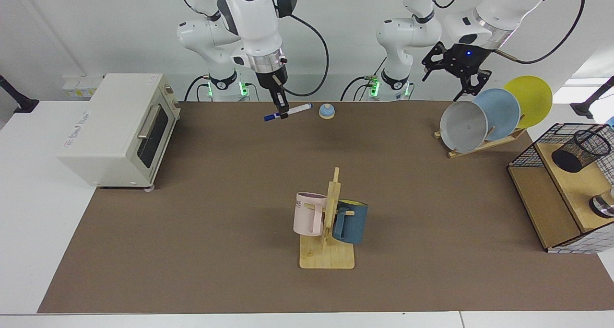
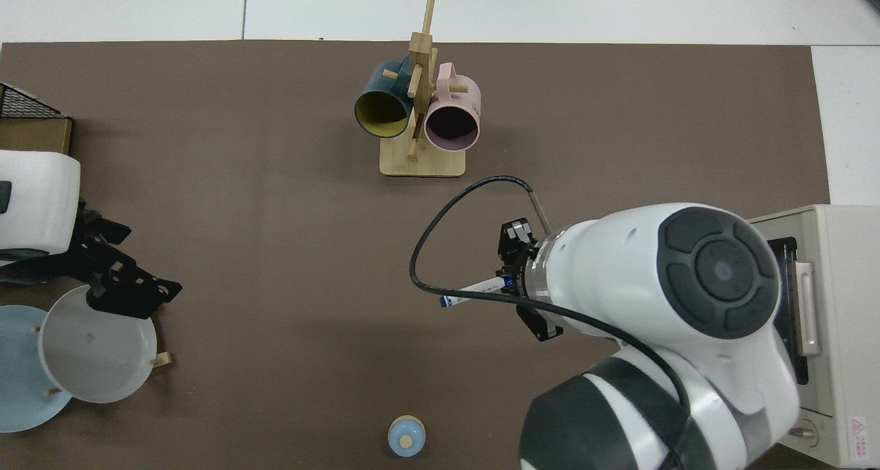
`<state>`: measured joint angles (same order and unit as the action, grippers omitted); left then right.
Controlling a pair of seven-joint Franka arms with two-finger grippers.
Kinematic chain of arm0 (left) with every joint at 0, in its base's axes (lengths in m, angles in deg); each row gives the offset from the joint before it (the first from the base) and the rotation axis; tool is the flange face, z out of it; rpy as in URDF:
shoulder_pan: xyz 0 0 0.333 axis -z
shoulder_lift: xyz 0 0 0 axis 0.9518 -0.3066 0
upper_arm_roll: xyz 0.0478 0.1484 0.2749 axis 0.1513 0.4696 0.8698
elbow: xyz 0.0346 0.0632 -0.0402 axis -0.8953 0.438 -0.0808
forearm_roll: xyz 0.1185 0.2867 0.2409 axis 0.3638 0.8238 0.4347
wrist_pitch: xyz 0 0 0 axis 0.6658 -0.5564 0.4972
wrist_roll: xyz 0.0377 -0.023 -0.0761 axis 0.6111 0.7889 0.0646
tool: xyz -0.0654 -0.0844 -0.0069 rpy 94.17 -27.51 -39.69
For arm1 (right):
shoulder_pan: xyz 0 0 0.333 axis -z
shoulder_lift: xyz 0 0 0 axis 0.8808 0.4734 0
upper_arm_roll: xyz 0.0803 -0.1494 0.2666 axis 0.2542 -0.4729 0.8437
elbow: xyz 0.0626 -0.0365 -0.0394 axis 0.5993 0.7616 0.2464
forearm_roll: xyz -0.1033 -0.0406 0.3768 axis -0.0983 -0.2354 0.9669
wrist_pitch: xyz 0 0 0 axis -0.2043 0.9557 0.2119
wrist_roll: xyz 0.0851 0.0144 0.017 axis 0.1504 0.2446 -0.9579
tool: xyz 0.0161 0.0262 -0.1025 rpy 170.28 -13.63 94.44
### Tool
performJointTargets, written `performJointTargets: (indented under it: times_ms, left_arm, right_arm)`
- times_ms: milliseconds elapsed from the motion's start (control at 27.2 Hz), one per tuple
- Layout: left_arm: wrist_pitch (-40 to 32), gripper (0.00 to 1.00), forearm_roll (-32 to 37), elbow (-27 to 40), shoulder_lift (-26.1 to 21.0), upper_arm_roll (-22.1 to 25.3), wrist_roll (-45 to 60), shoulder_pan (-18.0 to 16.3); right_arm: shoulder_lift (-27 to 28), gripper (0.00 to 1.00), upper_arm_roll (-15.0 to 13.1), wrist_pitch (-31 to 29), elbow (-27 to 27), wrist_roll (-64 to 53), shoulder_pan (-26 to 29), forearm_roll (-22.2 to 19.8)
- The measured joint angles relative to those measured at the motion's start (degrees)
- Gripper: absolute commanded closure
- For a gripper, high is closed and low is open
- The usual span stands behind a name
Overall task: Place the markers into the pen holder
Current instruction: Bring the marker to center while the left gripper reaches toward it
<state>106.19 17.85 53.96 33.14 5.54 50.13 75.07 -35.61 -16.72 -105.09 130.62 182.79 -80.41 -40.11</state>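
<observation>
The marker (image 1: 293,111), white-barrelled with blue ends, hangs nearly level above the back of the brown mat, just beside a small blue bell (image 1: 326,111). My right gripper (image 1: 280,111) points down and is shut on the marker near its middle. In the top view the marker (image 2: 471,292) sticks out from under the right gripper (image 2: 514,286). The pen holder (image 1: 579,150), a black mesh cup, lies tilted on a wooden shelf at the far right edge; the top view does not show it. My left gripper (image 1: 463,84) hovers open above the plates, holding nothing.
A white toaster oven (image 1: 115,126) stands at the view's left. A wooden mug tree (image 1: 328,222) with a pink and a blue mug is mid-table. A plate rack (image 1: 484,122) holds three plates. A wire basket frame (image 1: 527,150) surrounds the shelf, with a shiny metal object (image 1: 603,205).
</observation>
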Motion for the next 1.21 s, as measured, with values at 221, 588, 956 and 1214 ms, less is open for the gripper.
performJointTargets:
  times_ms: [221, 588, 956, 1214]
  left_arm:
    - [4.1, 0.03, -2.9, 0.6, 0.0, -2.0, -10.2, 0.1]
    - [16.2, 0.16, -7.2, 5.3, 0.0, -11.5, -12.6, 0.5]
    - [21.9, 0.3, -9.2, 9.0, -0.8, -19.8, -10.9, 0.6]
    - [24.4, 0.31, -10.0, 11.8, -1.2, -21.6, -10.8, 0.6]
  right_arm:
    - [0.1, 1.0, 0.1, -2.4, -0.8, 6.4, -4.1, 1.7]
    - [1.9, 1.0, 0.0, -5.6, -1.0, 9.5, -7.8, 2.6]
    - [2.4, 1.0, -0.6, -5.6, -1.5, 9.5, -7.7, 3.7]
    - [2.4, 1.0, -0.7, -5.6, -1.5, 9.5, -7.3, 3.8]
